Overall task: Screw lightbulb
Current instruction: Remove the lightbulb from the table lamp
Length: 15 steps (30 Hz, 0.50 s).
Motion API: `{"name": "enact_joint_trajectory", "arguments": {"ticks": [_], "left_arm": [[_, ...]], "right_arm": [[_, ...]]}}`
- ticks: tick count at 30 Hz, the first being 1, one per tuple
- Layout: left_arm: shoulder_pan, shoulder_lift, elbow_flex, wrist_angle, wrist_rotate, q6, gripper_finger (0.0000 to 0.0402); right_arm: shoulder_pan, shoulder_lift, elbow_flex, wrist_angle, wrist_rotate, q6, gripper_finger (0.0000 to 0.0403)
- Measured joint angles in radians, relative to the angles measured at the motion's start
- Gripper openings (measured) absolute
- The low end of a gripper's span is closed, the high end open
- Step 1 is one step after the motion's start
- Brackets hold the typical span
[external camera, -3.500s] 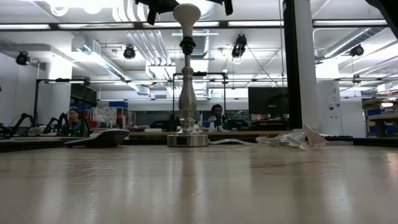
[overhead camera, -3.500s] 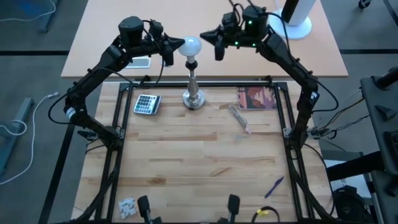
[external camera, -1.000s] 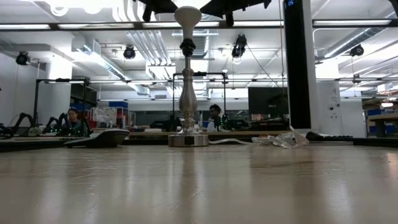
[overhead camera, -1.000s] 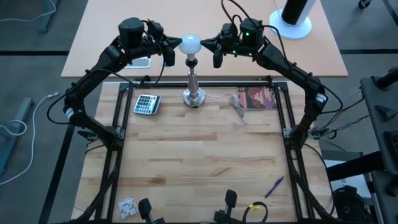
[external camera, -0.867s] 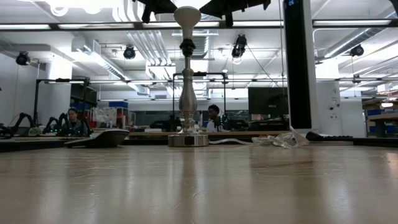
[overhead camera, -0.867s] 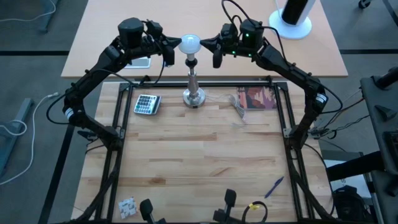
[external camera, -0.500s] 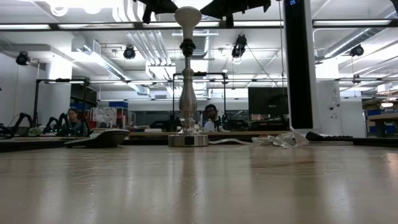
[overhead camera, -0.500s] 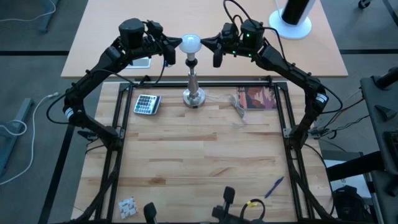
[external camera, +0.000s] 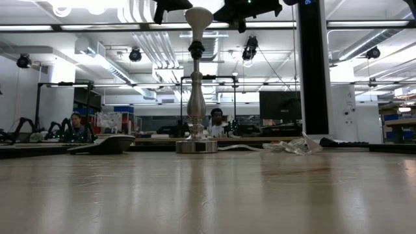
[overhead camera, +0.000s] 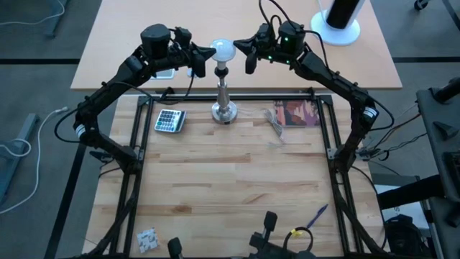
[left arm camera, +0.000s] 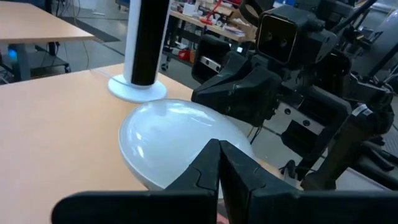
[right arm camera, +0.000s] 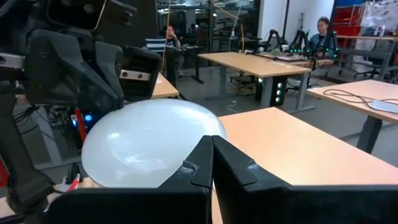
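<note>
Round white bulb [overhead camera: 223, 50] up on top of the silver stand [overhead camera: 223, 108], screw part hidden and top just inside the low view, with left gripper [overhead camera: 209, 52] and right gripper [overhead camera: 238, 44] pressed together, tips close on either side, touching or not too hard to tell.

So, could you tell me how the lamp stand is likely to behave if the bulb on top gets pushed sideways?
The stand is tall and slim on a small round base, so it probably tips easily. Its metal look suggests stiffness and some weight. The lightbulb looks smooth, so the shut left gripper and right gripper may slip.
</note>
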Motion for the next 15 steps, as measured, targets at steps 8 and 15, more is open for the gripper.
{"name": "enact_joint_trajectory", "arguments": {"ticks": [8,15], "left_arm": [[0.003,-0.004,0.033,-0.004,-0.028,0.015,0.0000],[0.006,-0.011,0.053,0.007,-0.033,0.079,0.0000]], "right_arm": [[0.000,-0.006,0.048,-0.031,-0.007,-0.002,0.0000],[0.002,-0.006,0.109,-0.048,-0.016,-0.007,0.0000]]}}
